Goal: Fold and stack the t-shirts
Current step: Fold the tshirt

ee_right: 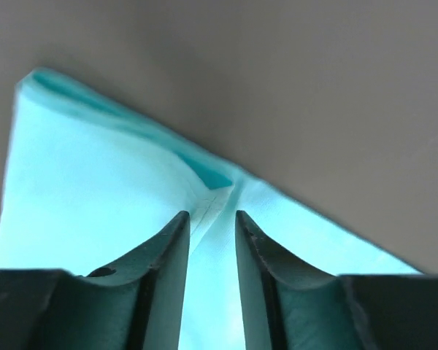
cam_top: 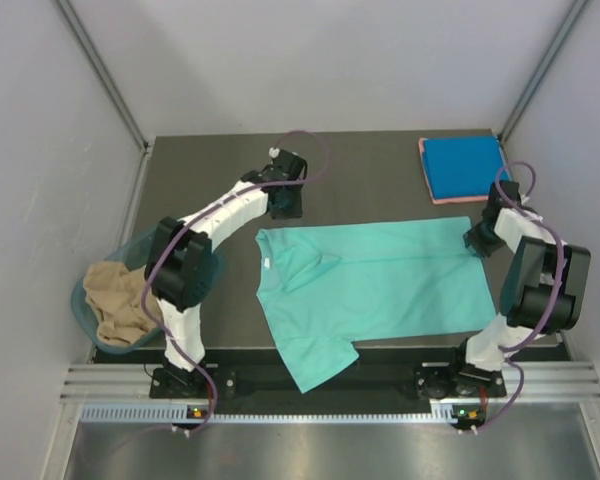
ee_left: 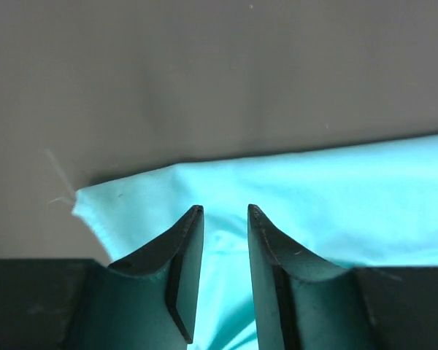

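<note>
One dark tabletop (cam_top: 380, 170) carries everything. Most of its middle is taken by a teal-green shirt (cam_top: 380, 280), spread flat with the neck to the left, the hem to the right and one sleeve reaching down over the near edge; a white label (cam_top: 267, 262) shows at the neck.

At the far right corner lies a folded blue shirt (cam_top: 463, 167), resting on a pink shirt (cam_top: 426, 175) whose edge peeks out along the left and near sides. At the near left corner sits a teal tub (cam_top: 83, 296) with a crumpled tan shirt (cam_top: 115, 295) inside.

Over the far left corner of the teal-green shirt hangs the left pincer (ee_left: 225, 210), its jaws a little apart, with cloth showing through the gap. The right pincer (ee_right: 212, 215) sits at the far right corner of the hem, jaws likewise apart above a raised crease. Whether either one's tips touch the cloth is hard to tell from these close views.
</note>
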Robot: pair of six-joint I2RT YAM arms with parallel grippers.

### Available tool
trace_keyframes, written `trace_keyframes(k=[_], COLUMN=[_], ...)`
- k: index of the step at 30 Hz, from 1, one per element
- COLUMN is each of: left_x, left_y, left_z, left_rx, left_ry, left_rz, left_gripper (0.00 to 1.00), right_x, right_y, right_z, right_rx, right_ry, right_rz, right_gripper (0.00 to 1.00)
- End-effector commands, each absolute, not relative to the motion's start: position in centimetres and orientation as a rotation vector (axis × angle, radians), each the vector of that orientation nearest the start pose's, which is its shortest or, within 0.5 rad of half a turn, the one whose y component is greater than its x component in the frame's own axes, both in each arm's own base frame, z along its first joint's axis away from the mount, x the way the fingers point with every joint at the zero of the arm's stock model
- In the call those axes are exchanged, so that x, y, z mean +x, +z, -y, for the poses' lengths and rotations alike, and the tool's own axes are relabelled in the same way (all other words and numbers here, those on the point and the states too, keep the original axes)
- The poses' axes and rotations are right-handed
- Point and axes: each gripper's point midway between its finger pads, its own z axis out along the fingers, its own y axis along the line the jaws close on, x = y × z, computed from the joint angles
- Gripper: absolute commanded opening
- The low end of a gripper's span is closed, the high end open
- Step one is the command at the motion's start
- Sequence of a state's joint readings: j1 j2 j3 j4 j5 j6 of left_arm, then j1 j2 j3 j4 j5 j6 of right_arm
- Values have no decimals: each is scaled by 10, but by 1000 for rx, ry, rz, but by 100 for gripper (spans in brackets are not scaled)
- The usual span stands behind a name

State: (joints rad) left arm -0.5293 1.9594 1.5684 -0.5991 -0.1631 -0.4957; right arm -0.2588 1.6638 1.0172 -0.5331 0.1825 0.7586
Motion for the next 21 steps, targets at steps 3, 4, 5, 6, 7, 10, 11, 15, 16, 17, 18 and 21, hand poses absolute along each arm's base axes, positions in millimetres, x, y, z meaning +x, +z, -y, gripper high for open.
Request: trace_keyframes(k=[3, 4, 5, 6, 7, 10, 11, 15, 16, 17, 18, 21], left_x=[391, 388, 371, 372, 369, 361, 358, 357, 355, 354, 353, 350], left_y=[143, 141, 125, 129, 127, 118, 114, 118, 118, 117, 117, 113], left_z=[197, 192, 195, 180, 177, 169, 168, 175, 178, 177, 177, 174], left_rx=[20, 8, 29, -17, -24, -83, -98, -67, -59, -59, -53, -52], left_ry=[-259, -299, -411, -469, -531, -753, -778, -852, -876, -876, -867, -844], left_rz=[-2510, -2520, -2576, -2563, -2564, -2547, -2549, -2505, -2500, -2502, -2503, -2505], left_gripper=[37, 37, 39, 44, 49, 49, 49, 49, 49, 49, 50, 50], right_x=[352, 354, 358, 363, 367, 374, 368, 362, 360, 359, 351, 332], right_y=[105, 112, 118, 127, 139, 161, 164, 157, 143, 137, 137, 108], right_z=[61, 52, 28, 11, -5, -99, -137, -200, -211, -219, -234, -245], right_rx=[1047, 1010, 918, 833, 691, 298, 173, 111, 122, 142, 142, 365], right_ry=[7, 29, 73, 115, 148, 338, 413, 448, 448, 435, 425, 330], right_rz=[-2310, -2306, -2326, -2325, -2324, -2320, -2324, -2373, -2414, -2427, -2449, -2548], right_gripper=[38, 40, 43, 45, 47, 52, 52, 52, 53, 53, 56, 56])
